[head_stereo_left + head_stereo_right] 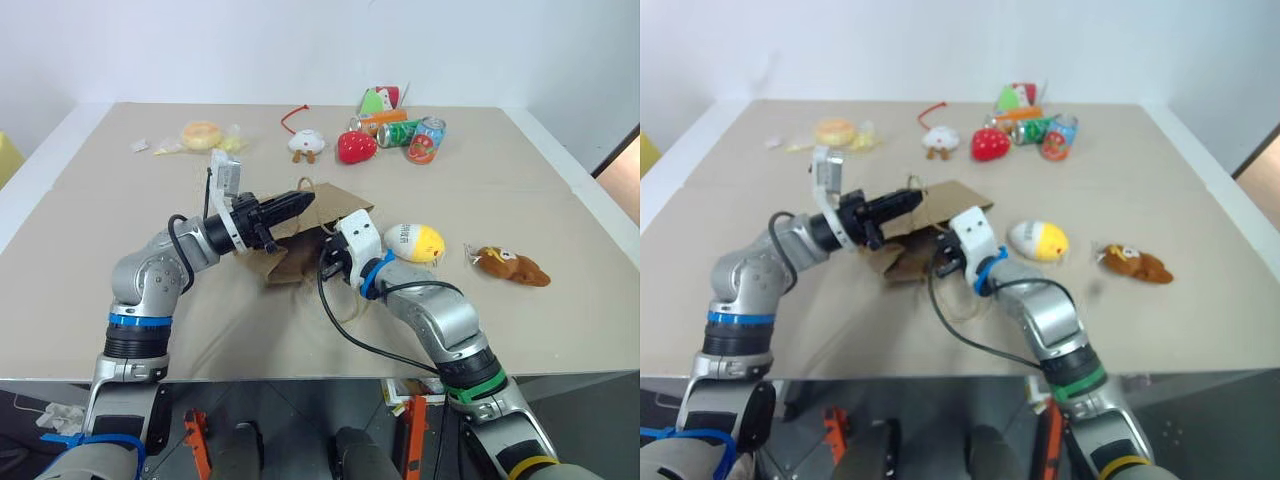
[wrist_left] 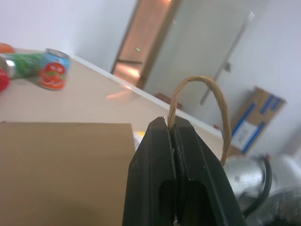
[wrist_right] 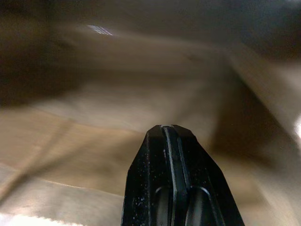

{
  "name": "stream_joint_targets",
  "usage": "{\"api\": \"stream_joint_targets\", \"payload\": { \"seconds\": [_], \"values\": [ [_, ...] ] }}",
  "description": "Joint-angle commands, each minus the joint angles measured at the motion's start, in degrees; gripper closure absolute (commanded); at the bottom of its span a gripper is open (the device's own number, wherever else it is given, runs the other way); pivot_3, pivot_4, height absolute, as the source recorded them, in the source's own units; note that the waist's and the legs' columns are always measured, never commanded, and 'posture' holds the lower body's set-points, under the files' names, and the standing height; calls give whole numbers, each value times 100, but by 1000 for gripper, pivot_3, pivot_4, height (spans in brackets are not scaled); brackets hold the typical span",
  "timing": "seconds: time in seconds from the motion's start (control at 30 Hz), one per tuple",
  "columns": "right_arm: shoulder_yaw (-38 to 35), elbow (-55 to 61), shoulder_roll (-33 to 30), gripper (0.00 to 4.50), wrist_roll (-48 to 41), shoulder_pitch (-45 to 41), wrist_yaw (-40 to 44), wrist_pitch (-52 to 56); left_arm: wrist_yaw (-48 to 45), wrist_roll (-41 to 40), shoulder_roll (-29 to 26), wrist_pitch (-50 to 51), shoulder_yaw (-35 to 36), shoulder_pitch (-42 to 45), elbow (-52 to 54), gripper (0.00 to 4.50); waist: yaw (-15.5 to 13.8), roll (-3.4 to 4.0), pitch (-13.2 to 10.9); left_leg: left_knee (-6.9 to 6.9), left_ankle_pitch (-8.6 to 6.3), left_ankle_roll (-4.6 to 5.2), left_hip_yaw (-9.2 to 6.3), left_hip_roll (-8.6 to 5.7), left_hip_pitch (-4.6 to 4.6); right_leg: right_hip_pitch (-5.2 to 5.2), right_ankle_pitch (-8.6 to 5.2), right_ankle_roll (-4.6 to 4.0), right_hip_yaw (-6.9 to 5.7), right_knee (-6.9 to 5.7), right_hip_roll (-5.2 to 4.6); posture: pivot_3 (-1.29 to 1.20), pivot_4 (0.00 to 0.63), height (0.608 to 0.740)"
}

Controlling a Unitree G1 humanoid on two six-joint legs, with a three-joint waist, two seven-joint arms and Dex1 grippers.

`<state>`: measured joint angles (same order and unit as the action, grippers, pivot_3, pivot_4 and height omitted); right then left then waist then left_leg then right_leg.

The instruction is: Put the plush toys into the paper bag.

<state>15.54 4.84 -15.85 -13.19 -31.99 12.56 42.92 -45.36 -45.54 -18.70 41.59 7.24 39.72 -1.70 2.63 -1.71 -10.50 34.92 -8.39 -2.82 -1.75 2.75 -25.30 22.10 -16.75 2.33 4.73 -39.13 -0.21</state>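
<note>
The brown paper bag point(image 1: 340, 205) lies crumpled on its side mid-table, partly lifted. My left gripper point(image 1: 303, 203) is shut on one twisted loop handle point(image 2: 221, 101), which arches out from between the fingers point(image 2: 155, 155). Beside the bag, my right gripper point(image 1: 324, 264) reaches into its mouth; in the right wrist view it point(image 3: 169, 128) is shut, nothing pinched, with brown paper point(image 3: 117, 103) all around it. The egg-shaped white-and-yellow plush toy point(image 1: 415, 242) rests on the table just right of the bag. Farther right lies the brown animal plush point(image 1: 512, 266).
At the table's far side sit a white round plush with red cord point(image 1: 306, 143), a red strawberry point(image 1: 356, 147), three cans point(image 1: 425, 140), a green-and-red pack point(image 1: 378, 100) and a yellow ring-shaped item point(image 1: 201, 133). A black cable point(image 1: 345, 335) loops by my right wrist.
</note>
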Motion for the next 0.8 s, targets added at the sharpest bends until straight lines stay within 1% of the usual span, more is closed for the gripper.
{"api": "stream_joint_targets", "payload": {
  "seconds": [0.03,0.27,0.43,0.6,0.7,0.8],
  "values": [
    [-140,91,161,4452,206,129,-97,-210,447,-74,81,-89,349,275,-2,4500,0,0,0,-1,0,0,1,0,0,1,0,0,1,0,0,0,150,740],
    [141,388,248,4452,386,469,187,-171,1171,123,242,-344,670,657,-556,4500,0,0,0,-2,1,-1,0,-1,-1,2,0,2,1,0,0,0,150,740],
    [176,342,411,4452,504,421,220,-73,1178,131,341,-406,626,754,-559,4500,2,0,0,-3,1,-3,0,-1,-1,2,0,2,1,0,0,0,150,740],
    [39,216,591,4452,634,284,158,-17,498,518,368,-1094,-20,689,314,4500,3,0,0,-6,5,-10,1,-1,-3,3,1,1,1,0,0,0,150,740],
    [-83,228,657,4452,651,243,144,20,77,526,350,-1492,-179,548,859,4500,8,0,0,-19,8,-14,3,-1,-3,11,1,1,4,0,0,0,150,740],
    [-256,238,721,4452,617,182,122,61,-84,358,336,-1583,-157,355,1247,4500,12,0,0,-30,11,-19,4,-1,-3,17,1,0,6,0,1,0,150,740]
  ]
}}
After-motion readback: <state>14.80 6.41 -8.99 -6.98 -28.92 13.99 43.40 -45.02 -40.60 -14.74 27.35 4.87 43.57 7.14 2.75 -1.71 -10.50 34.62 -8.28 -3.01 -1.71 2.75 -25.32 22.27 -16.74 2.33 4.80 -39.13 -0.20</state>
